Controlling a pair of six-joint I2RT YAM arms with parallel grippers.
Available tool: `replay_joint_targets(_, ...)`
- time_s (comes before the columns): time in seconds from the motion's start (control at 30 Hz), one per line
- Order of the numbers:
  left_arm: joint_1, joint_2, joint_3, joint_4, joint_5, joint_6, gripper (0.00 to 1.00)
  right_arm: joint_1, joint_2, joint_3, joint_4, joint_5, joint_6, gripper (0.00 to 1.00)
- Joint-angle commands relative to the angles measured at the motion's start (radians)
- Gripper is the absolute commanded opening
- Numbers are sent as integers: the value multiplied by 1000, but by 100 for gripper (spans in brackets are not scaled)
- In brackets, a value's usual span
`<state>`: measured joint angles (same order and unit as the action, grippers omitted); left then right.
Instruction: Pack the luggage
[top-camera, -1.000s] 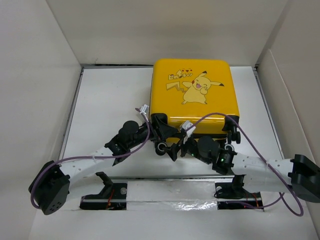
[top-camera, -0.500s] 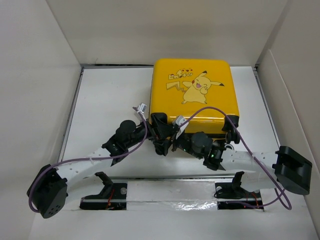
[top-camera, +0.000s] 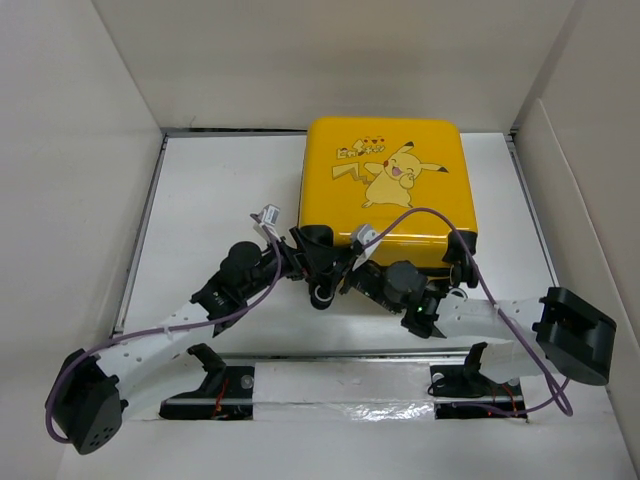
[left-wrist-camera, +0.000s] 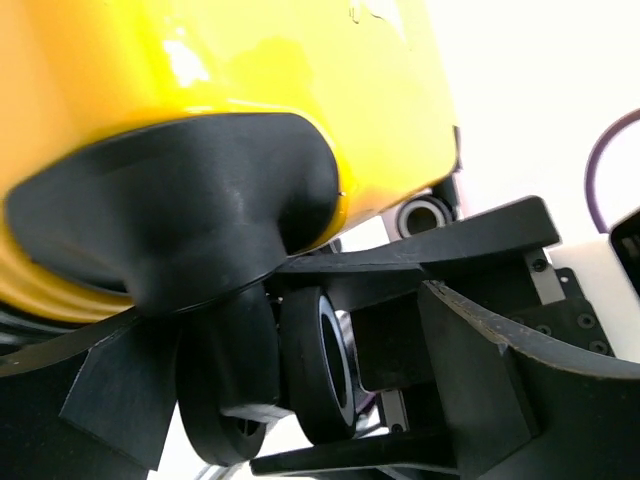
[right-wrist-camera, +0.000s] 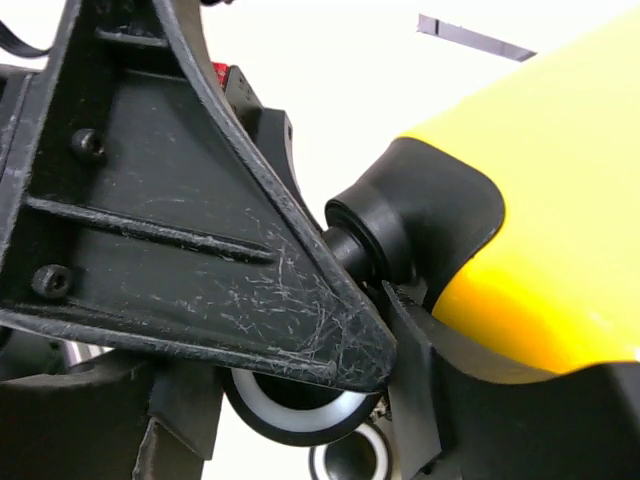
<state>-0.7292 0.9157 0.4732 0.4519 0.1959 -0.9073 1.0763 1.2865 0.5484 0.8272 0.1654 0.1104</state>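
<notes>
Luggage, a small yellow hard-shell suitcase (top-camera: 385, 185) with a cartoon Pikachu print, lies closed and print-up on the white table (top-camera: 220, 190), right of centre towards the far wall, with its black wheels facing the arm bases. At its near-left corner the left gripper (top-camera: 320, 268) has its black fingers (left-wrist-camera: 100, 400) spread either side of a black caster wheel (left-wrist-camera: 318, 370), with a gap showing, so nothing is clamped. The right gripper (top-camera: 350, 280) crowds the same corner just beside it, one scratched finger (right-wrist-camera: 190, 240) in front of the black wheel housing (right-wrist-camera: 425, 215); its jaws are parted.
</notes>
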Motion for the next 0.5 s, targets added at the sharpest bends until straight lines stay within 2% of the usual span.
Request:
replay_joint_targets(0.0, 10, -54, 27, 36, -56, 82, 88, -26, 17, 47, 107, 51, 2, 50)
replay_joint_targets(0.13, 10, -153, -1, -131, -186, 122, 83, -35, 2, 45, 90, 49, 2, 38)
replay_joint_targets(0.17, 10, -216, -14, -159, -276, 123, 75, -35, -1, 45, 84, 45, 3, 37)
replay_joint_targets(0.23, 19, -282, -59, -235, -344, 133, 62, -44, -13, 41, 82, 36, 5, 36)
replay_joint_targets(0.27, 19, -344, -77, -255, -401, 146, 30, -44, -18, 42, 73, 28, 8, 36)
replay_joint_targets(0.3, 19, -365, -126, -246, -404, 168, 16, -44, -27, 48, 64, 19, 8, 36)
replay_joint_targets(0.33, 8, -376, -152, -207, -383, 192, 16, -44, -32, 54, 53, 19, 8, 36)
replay_joint_targets(0.4, -34, -306, -177, -127, -363, 228, 9, -53, -39, 65, 21, 8, 2, 36)
replay_joint_targets(0.43, -111, -252, -168, -111, -383, 234, 7, -62, -41, 71, 9, 3, 3, 36)
replay_joint_targets(0.47, -163, -142, -154, -99, -477, 235, 3, -73, -42, 87, -14, -10, 3, 36)
